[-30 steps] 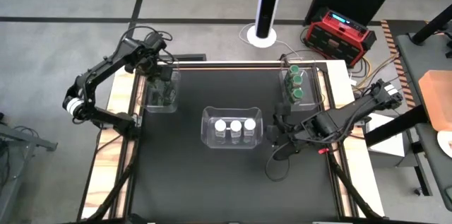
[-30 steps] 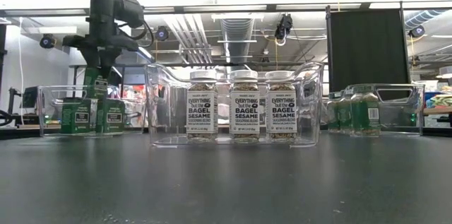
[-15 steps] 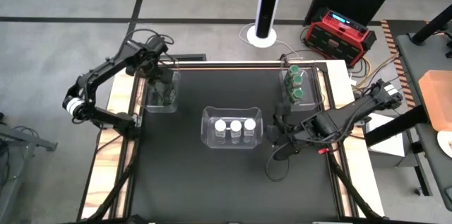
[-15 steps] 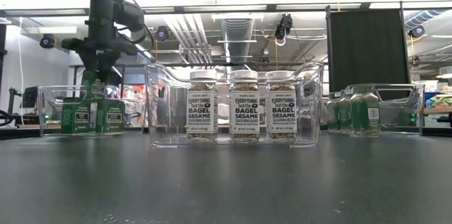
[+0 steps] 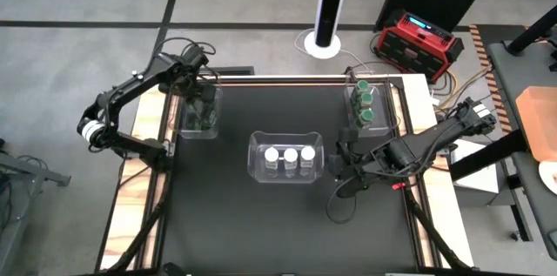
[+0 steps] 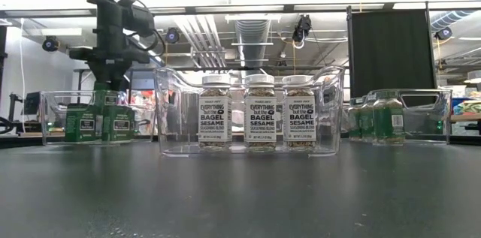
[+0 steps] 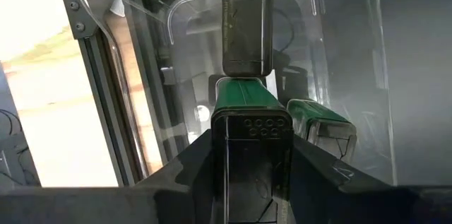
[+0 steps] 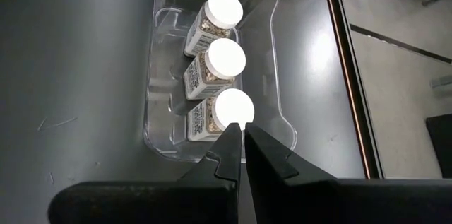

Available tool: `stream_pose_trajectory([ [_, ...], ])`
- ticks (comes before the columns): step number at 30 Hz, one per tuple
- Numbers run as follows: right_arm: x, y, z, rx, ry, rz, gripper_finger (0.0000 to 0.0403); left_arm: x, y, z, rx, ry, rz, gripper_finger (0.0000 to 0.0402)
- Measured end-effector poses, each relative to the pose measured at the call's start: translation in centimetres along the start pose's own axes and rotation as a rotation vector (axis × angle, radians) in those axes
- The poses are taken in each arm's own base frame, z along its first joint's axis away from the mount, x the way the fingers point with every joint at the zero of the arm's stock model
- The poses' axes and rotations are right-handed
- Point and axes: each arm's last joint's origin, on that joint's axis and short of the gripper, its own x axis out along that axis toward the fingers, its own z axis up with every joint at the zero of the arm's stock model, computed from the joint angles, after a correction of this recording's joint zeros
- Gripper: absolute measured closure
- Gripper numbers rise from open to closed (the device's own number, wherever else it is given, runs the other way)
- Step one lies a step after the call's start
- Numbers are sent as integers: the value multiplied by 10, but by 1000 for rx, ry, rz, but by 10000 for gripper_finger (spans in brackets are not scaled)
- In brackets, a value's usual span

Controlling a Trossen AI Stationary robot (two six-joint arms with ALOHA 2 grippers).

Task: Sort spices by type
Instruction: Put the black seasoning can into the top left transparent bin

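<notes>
The left gripper (image 7: 251,171) is closing its fingers (image 7: 191,164) on a dark-lidded green spice container (image 7: 248,121) and is holding it inside the clear bin (image 5: 197,112) at the table's far left corner, beside another green one (image 7: 321,121) and short of a third dark-capped one (image 7: 247,30) at the bin's far wall. In the low view the gripped container is hanging slightly above the others, so it seems not yet seated. The right gripper (image 8: 242,155) is waiting near the table's right edge, just beside the middle bin (image 5: 285,158), its fingers pressed nearly together on nothing. From here, the held container could land on a neighbour's lid or tip if let go while tilted, since the bin's contents are crowding the spot; the fingers could also catch the bin wall on the way out and drag the bin toward the edge. Counting: three white-lidded sesame jars (image 6: 259,114) are standing in a row in the middle bin, at least three green-lidded jars (image 5: 364,102) are sitting in the bin at the far right corner, and three green containers are showing in the left bin, though more may be hidden.
</notes>
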Motion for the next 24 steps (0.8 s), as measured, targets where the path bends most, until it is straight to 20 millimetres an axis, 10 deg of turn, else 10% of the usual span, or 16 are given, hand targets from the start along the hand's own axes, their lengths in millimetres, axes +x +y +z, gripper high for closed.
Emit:
stream_pose_trajectory([
  [24,0,0,0,-1,2,0,390,14,-2,-3,-3,-11,-5,283],
])
